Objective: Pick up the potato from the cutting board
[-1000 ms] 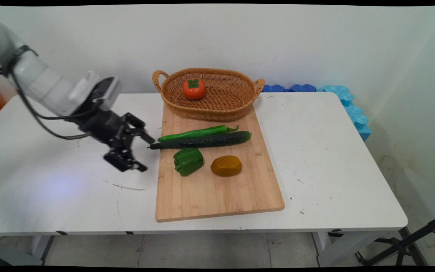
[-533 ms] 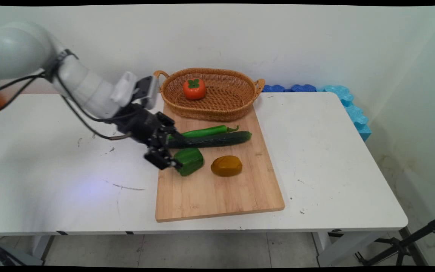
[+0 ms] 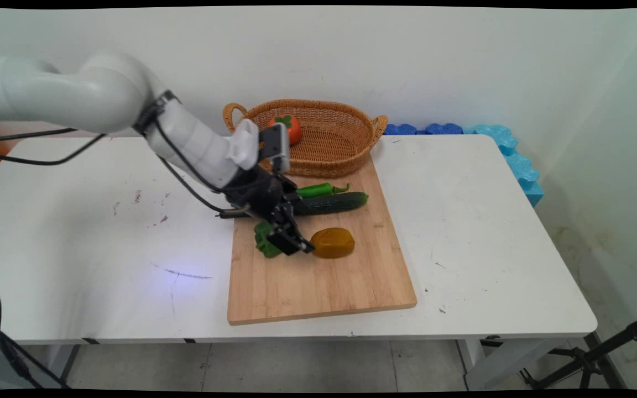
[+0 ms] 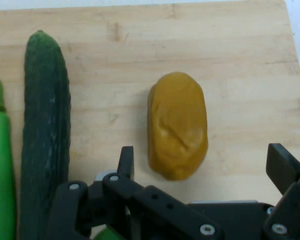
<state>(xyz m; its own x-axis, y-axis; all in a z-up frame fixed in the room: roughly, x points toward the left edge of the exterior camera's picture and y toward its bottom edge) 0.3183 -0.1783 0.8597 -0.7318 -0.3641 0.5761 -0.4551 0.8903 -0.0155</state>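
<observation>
We see a mustard-yellow potato (image 4: 178, 125), a dark green cucumber (image 4: 45, 130), a black claw (image 4: 202, 167), and a pale striped-grain wooden board (image 3: 318, 282).

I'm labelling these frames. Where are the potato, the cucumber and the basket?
potato (image 4: 178, 125), hand view, middle of its body.
cucumber (image 4: 45, 130), hand view, middle of its length.
basket (image 3: 351, 160), main view, outer front wall of the weave.

A robotics lab is showing here: a white robot arm (image 3: 75, 99) trailing black cables is working over a scuffed white table (image 3: 490, 221) against a bare white wall (image 3: 462, 61).
</observation>
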